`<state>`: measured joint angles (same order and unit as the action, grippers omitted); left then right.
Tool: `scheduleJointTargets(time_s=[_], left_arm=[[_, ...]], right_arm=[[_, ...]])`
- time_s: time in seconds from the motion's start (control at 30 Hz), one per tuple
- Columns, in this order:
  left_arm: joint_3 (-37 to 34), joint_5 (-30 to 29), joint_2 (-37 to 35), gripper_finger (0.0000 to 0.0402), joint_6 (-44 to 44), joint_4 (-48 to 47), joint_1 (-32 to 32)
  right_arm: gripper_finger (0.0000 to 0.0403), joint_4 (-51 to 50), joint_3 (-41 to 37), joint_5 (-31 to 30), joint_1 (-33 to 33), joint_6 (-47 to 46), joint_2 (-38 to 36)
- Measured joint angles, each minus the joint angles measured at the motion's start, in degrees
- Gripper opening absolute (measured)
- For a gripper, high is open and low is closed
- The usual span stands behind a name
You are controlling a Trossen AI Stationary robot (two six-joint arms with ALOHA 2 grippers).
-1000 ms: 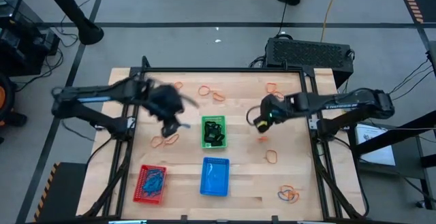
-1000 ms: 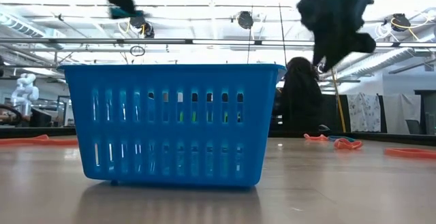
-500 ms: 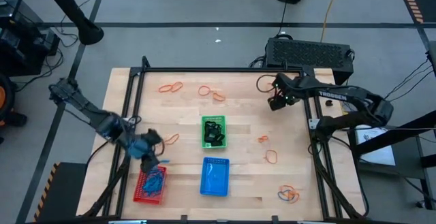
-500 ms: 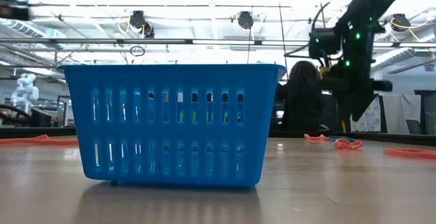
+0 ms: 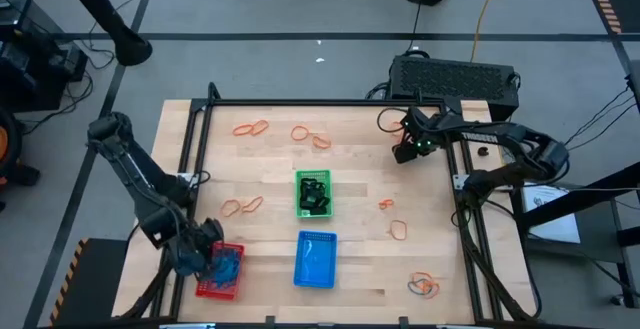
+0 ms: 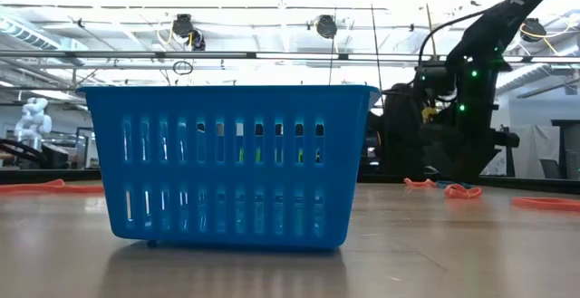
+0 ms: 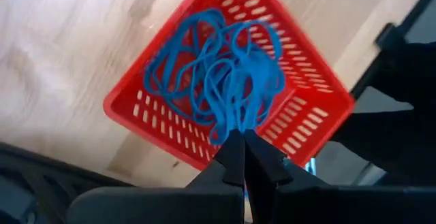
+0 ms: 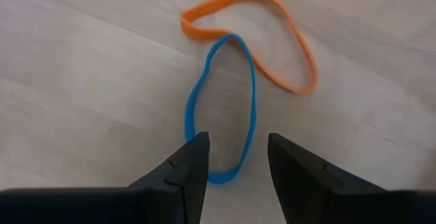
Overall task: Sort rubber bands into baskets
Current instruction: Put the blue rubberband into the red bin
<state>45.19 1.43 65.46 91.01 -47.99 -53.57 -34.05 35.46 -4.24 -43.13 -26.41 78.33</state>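
Observation:
My left gripper (image 5: 205, 254) is over the left part of the red basket (image 5: 236, 287) at the table's near left, shut on a blue rubber band (image 7: 235, 81). The basket (image 7: 320, 108) holds several blue bands. My right gripper (image 8: 235, 157) is open at the table's far right (image 5: 402, 153), low over a blue band (image 8: 219, 108) that lies flat and touches an orange band (image 8: 279, 43); its fingers stand either side of the blue band's near end. The green basket (image 5: 313, 209) holds black bands. The blue basket (image 5: 316, 261) stands near the front, and shows in the low view (image 6: 231, 162). My left gripper pinches the blue band's upper end (image 7: 231, 123) between its two shut fingertips, coming from above and pointing down. The band hangs below the tips over the red basket. I cannot tell whether its lower part touches the bands lying inside.
Loose orange bands lie at the far left (image 5: 250, 127), far middle (image 5: 310, 135), left of the green basket (image 5: 242, 206) and right of centre (image 5: 398, 230). A blue and orange cluster (image 5: 425, 286) lies near the front right corner. A black frame (image 5: 330, 102) borders the table.
My left gripper has swung from the table's middle left toward the near left corner, arriving over the red basket with the blue band still in its shut fingers. My right gripper has gone from right of the green basket toward the far right edge and settled there.

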Motion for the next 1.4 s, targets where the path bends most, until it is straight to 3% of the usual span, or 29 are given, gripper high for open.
scheduleJointTargets(time_s=[0.33, 0.5, 0.73, 1.03, 1.17, 1.27, 1.4], left_arm=[[0.0, -0.77, 7.23, 0.0009, 1.68, 3.09, -1.38], [0.0, -0.89, 10.04, 0.0052, 1.69, 3.83, -1.37], [0.02, 2.79, 9.86, 0.0127, 0.33, 7.0, -0.97], [0.02, 2.47, 4.63, 0.02, -5.4, 6.93, 2.0], [0.04, -0.85, 1.32, 0.0202, -8.83, 6.78, 3.23], [0.04, -7.28, -1.55, 0.0202, -10.04, 7.67, 4.13], [0.05, -14.87, -5.46, 0.0202, -18.15, 14.26, 8.14]], right_arm=[[0.014, 3.05, -1.0, -0.27, -0.02, 0.17, 3.74], [0.0102, 3.69, -1.13, 0.06, 0.0, 1.62, 3.37], [0.0011, 4.31, -1.13, 0.49, 0.32, 2.05, 3.43], [0.0002, 4.4, -1.54, -0.09, 3.8, -1.42, -0.12], [0.0001, 5.36, -1.43, 2.16, 6.5, -4.54, -4.24], [0.0001, 7.11, -1.43, 4.16, 9.44, -7.71, -7.58], [0.0, 13.7, -1.37, 5.85, 15.87, -14.43, -11.85]])
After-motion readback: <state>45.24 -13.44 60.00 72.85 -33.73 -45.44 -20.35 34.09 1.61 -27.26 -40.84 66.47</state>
